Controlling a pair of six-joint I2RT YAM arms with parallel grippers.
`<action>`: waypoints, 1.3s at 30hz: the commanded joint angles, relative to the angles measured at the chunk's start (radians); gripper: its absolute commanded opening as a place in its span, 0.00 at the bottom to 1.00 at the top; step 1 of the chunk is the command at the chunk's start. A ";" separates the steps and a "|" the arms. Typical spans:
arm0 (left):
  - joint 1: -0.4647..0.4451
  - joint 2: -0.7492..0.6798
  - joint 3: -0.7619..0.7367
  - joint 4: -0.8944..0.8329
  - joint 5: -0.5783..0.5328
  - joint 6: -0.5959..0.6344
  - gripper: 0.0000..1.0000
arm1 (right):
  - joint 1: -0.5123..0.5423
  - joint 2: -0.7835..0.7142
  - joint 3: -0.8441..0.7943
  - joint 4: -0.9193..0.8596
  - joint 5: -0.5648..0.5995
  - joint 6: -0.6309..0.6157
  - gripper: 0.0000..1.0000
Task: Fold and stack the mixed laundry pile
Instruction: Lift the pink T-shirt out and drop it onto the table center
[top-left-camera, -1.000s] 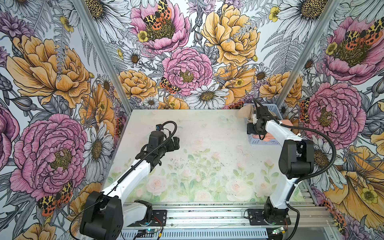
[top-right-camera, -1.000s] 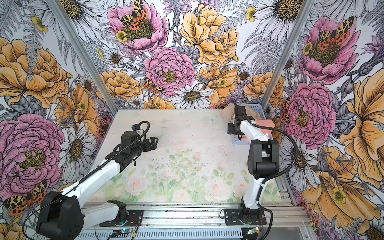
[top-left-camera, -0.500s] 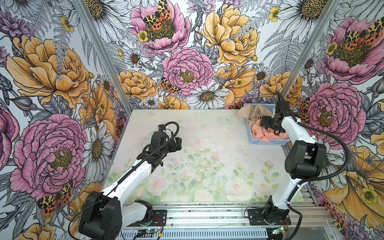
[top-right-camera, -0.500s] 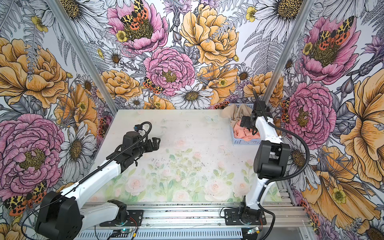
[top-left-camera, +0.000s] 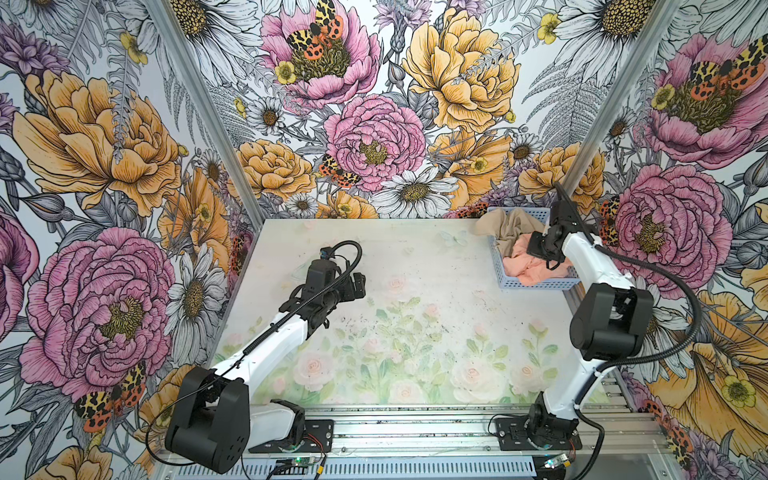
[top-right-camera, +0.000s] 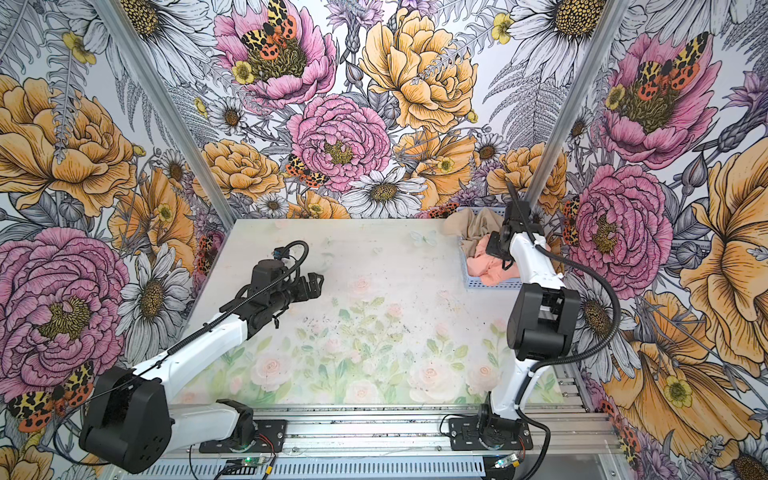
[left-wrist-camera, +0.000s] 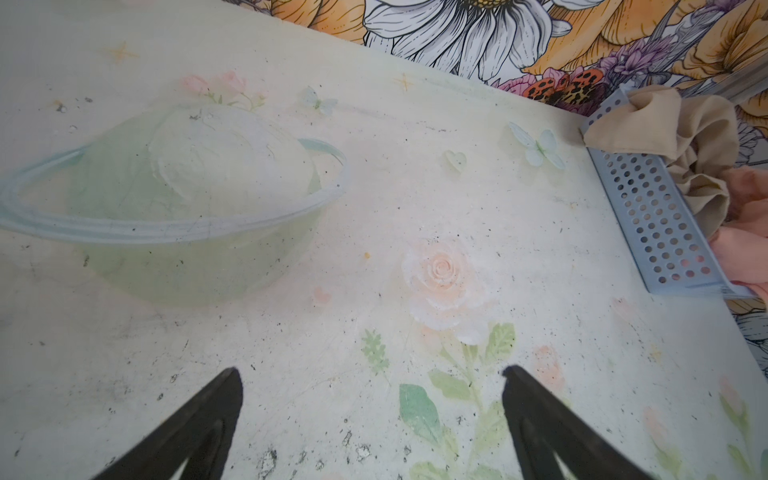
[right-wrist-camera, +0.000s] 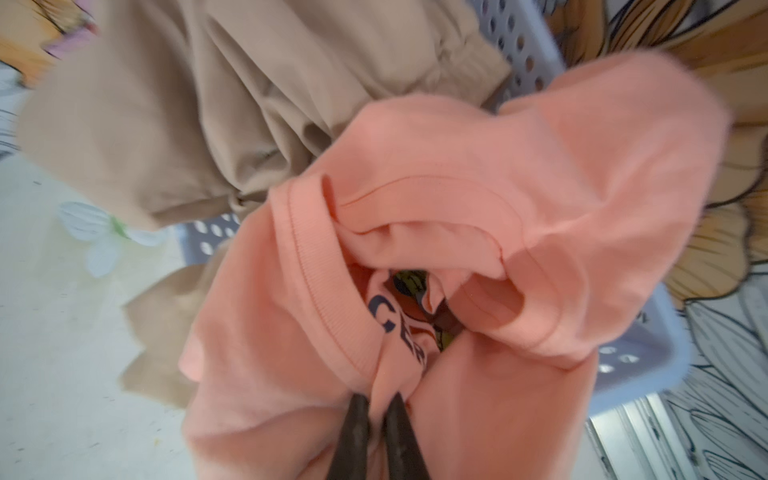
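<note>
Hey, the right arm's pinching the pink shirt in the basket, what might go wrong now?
The right gripper pinches only a thin fold of the T-shirt near the collar, so it may slip on lifting. The beige garment lies against the T-shirt and over the basket rim, so it might get dragged out too. The basket could tip or slide.

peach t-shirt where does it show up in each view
In a top view: peach T-shirt in the blue basket, far right.
In a top view: same spot.
Left wrist: sliver behind blue basket wall.
Right wrist: fills frame, right claw pinching it.
Shared landmark: the blue basket.
</note>
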 joint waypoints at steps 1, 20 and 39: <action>-0.012 -0.051 0.047 0.007 0.005 0.000 0.99 | 0.021 -0.164 0.095 0.024 -0.031 0.014 0.00; 0.031 -0.385 0.046 -0.220 -0.162 -0.041 0.99 | 0.528 -0.143 0.506 -0.121 -0.468 -0.084 0.00; 0.100 -0.364 0.039 -0.270 -0.140 -0.044 0.99 | 0.499 0.070 0.126 -0.119 -0.371 0.080 0.48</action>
